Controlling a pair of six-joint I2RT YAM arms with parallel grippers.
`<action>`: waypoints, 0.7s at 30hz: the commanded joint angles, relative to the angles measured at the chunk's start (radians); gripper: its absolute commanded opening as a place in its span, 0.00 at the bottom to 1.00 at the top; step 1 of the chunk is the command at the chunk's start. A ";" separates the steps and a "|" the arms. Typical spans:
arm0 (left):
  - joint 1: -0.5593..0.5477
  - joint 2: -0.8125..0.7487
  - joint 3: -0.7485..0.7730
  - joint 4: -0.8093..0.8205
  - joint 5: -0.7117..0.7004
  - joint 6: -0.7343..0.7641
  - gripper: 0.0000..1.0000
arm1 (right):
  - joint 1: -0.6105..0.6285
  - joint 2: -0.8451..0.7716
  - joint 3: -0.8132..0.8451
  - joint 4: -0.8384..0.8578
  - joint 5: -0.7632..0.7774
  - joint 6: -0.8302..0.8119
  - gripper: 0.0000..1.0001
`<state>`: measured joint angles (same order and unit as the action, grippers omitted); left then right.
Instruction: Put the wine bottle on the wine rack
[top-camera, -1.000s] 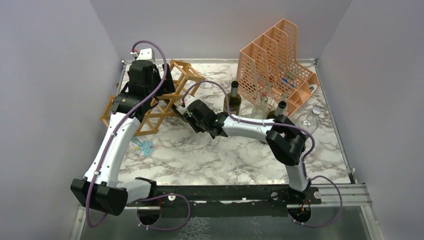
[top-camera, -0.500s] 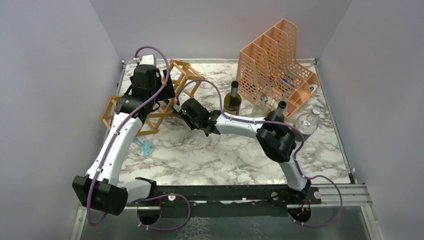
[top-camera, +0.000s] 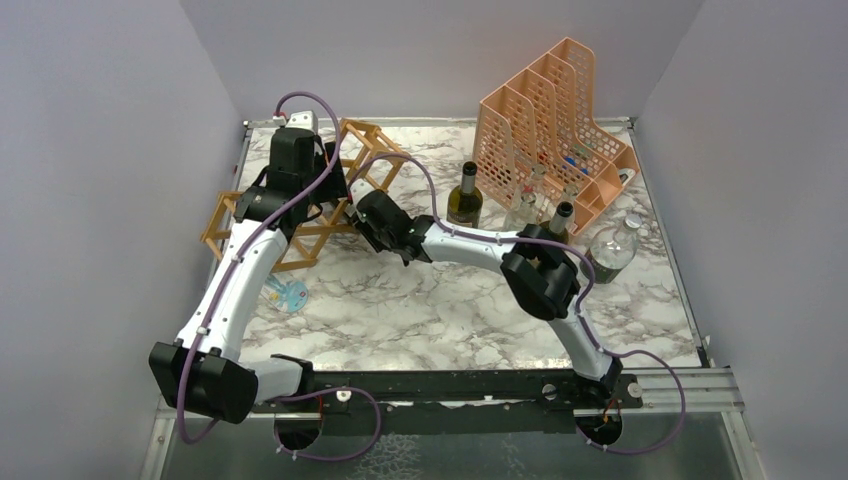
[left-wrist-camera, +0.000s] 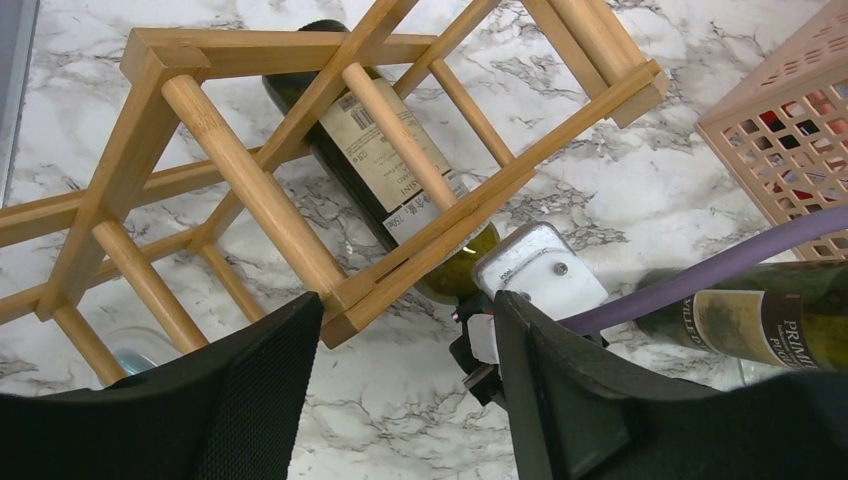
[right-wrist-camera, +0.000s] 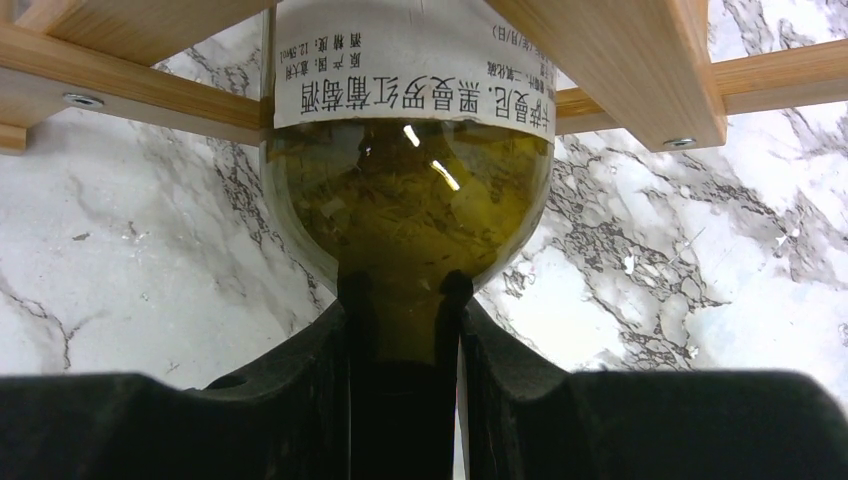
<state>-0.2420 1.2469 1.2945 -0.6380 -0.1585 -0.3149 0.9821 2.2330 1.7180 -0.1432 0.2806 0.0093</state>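
Observation:
The wine bottle (left-wrist-camera: 392, 176) is dark green with a cream label. It lies on its side inside a cell of the wooden wine rack (left-wrist-camera: 246, 188), its shoulder and neck sticking out. My right gripper (right-wrist-camera: 400, 335) is shut on the bottle's neck, right behind the rack's front bar (right-wrist-camera: 620, 70). The bottle's body (right-wrist-camera: 405, 190) fills that view. My left gripper (left-wrist-camera: 400, 400) is open and empty, hovering just above the rack's near corner. In the top view the rack (top-camera: 225, 215) stands at the back left, and both grippers meet over it. The bottle is hidden there by the arms.
A peach mesh file holder (top-camera: 550, 110) stands at the back right, with small items in it. An upright wine bottle (top-camera: 465, 195), a second one (top-camera: 560, 220) and a clear bottle (top-camera: 612, 250) stand before it. A small blue object (top-camera: 287, 293) lies by the left arm.
My right gripper has moved left and away, pushing the bottle further into the rack. My left gripper has moved down and partly closed over the rack.

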 joint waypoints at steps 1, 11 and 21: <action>0.006 0.014 0.016 0.001 0.080 -0.006 0.67 | -0.016 0.007 0.025 0.079 0.066 0.002 0.32; 0.007 0.029 0.053 0.000 -0.003 0.011 0.75 | -0.018 -0.128 -0.083 0.120 0.033 0.028 0.67; 0.010 -0.018 0.145 -0.006 -0.138 0.020 0.84 | -0.016 -0.331 -0.164 0.089 -0.005 0.082 0.72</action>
<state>-0.2367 1.2766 1.3903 -0.6418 -0.2253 -0.3061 0.9684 1.9945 1.5791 -0.0711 0.2932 0.0544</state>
